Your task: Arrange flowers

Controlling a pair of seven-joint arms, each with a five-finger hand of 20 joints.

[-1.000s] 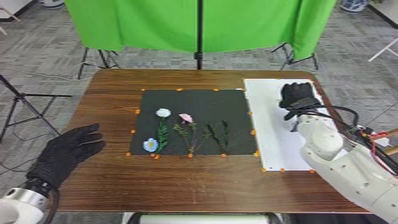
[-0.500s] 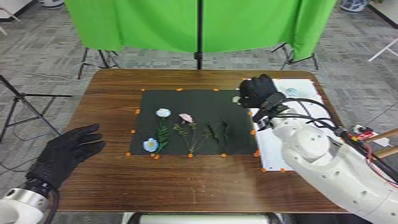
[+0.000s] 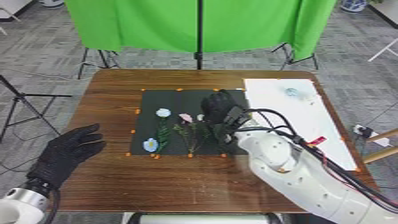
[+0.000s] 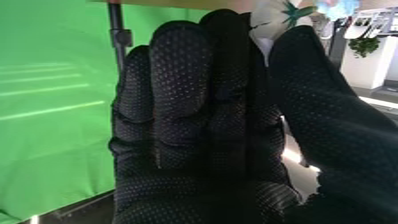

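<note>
In the head view, the right hand (image 3: 218, 106) is over the right part of the black mat (image 3: 178, 97), a small white flower (image 3: 201, 117) at its fingers. In the right wrist view, the right hand (image 4: 182, 110) pinches that white flower (image 4: 269, 21) between fingers and thumb. A pale-blue flower (image 4: 339, 7) shows beyond the thumb. On the mat lie a white-blue flower (image 3: 163, 113) with green stem, a blue flower (image 3: 150, 145) and a pink flower (image 3: 186, 118). The right hand partly hides dark stems. Left hand (image 3: 64, 154) is open beside the mat.
A white sheet (image 3: 306, 120) lies right of the mat, with a pale-blue flower (image 3: 291, 92) near its far end. Orange markers edge mat and sheet. A green cloth (image 3: 151, 27) hangs behind the wooden table (image 3: 115, 187).
The right hand has moved left from the white sheet to over the black mat, bringing the white flower along. The pale-blue flower on the sheet is now uncovered. The left hand has not moved.
</note>
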